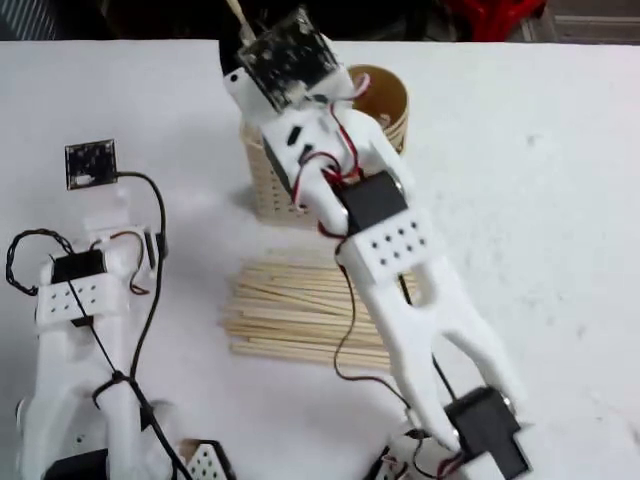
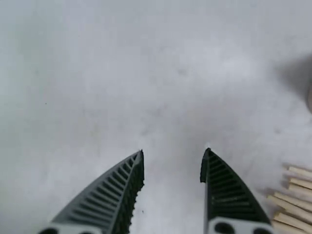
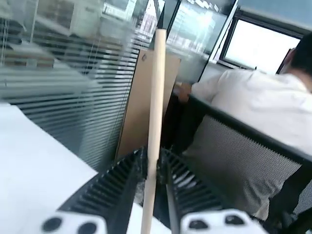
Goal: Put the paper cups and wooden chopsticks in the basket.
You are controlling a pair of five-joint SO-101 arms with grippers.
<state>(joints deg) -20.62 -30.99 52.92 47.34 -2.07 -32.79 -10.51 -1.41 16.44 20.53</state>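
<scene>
White table (image 1: pixel 540 200) w/ woven basket (image 1: pixel 262 190) & chopstick pile (image 1: pixel 290 310) just beside it.

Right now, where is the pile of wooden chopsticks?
In the high view the chopstick pile lies on the table between the basket and the arms' bases, partly under the right arm.

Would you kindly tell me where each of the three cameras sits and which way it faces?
High view: fixed above the table, looking down on the left arm, right arm, basket, a cup and the chopstick pile.
Left wrist view: on the left arm, facing down at the table past the open left gripper.
Right wrist view: on the right arm, facing out into the room past the right gripper, shut on a chopstick.
Shared: high and left wrist views both show the table and chopstick pile.
</scene>
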